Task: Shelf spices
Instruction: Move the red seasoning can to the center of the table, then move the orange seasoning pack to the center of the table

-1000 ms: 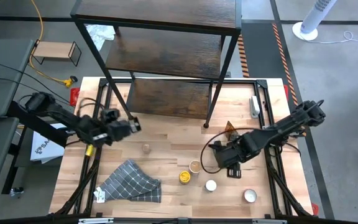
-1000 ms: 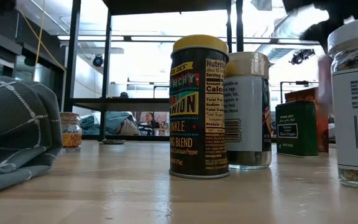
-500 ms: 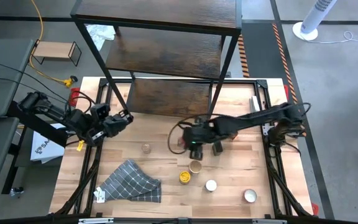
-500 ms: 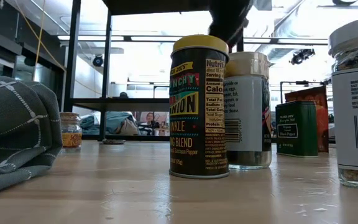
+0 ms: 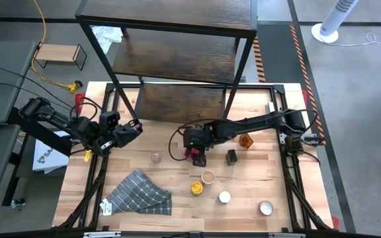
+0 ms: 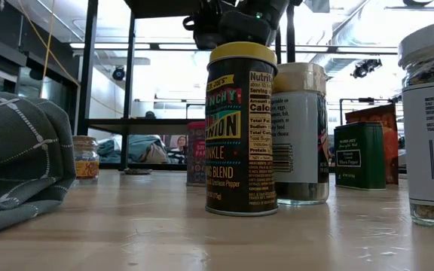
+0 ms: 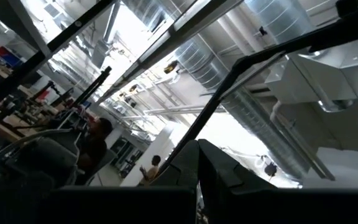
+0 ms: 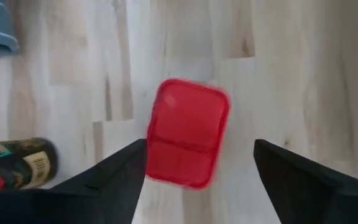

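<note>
A red-lidded spice jar stands on the table in front of the dark three-tier shelf. My right gripper hangs open over it, pointing down, one finger on each side of the lid with a gap showing. In the low view the jar stands behind the yellow-lidded can. Tan-lidded, yellow-lidded and white-lidded jars stand toward the near edge. A small jar stands alone at mid-left. My left gripper is shut and raised at the table's left side, holding nothing.
A dark tin and a brown packet stand just right of my right gripper. Another light-lidded jar is at the near right. A grey checked cloth lies bunched at the near left. The shelf's black legs stand on the table's far half.
My right gripper has swept from the table's right side toward its middle and sunk a little, bringing the red-lidded jar along. That jar now stands on the table, newly seen in the low view behind the yellow-lidded can. My left gripper has turned somewhat but stayed in place.
</note>
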